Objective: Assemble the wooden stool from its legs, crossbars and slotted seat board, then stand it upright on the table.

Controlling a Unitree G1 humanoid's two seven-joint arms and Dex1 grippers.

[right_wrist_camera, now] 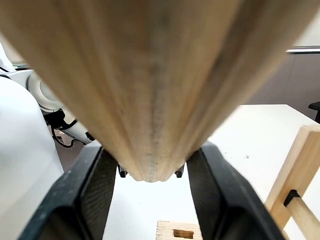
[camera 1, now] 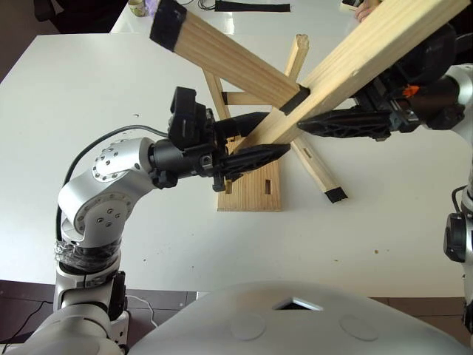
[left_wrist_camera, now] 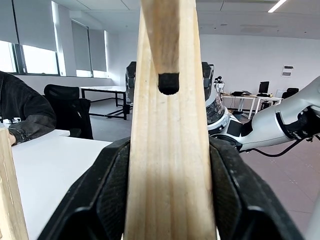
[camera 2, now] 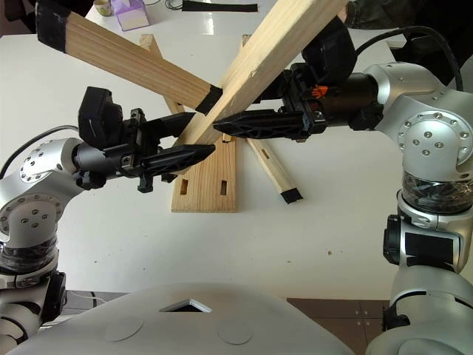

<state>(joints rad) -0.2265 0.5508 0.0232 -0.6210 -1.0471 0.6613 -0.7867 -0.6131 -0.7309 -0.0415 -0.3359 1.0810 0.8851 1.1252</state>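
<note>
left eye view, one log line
left tool: shut on wooden leg | right tool: shut on wooden leg | seat board: flat on table | stage: partly assembled

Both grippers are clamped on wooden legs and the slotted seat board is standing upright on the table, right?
No: the slotted seat board lies flat on the table, as the left eye view shows. The left gripper and right gripper are indeed clamped on wooden legs.

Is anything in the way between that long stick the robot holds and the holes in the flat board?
Only the left tool, clamped round the long leg at its lower end, over the seat board. The two near slots look uncovered.
</note>
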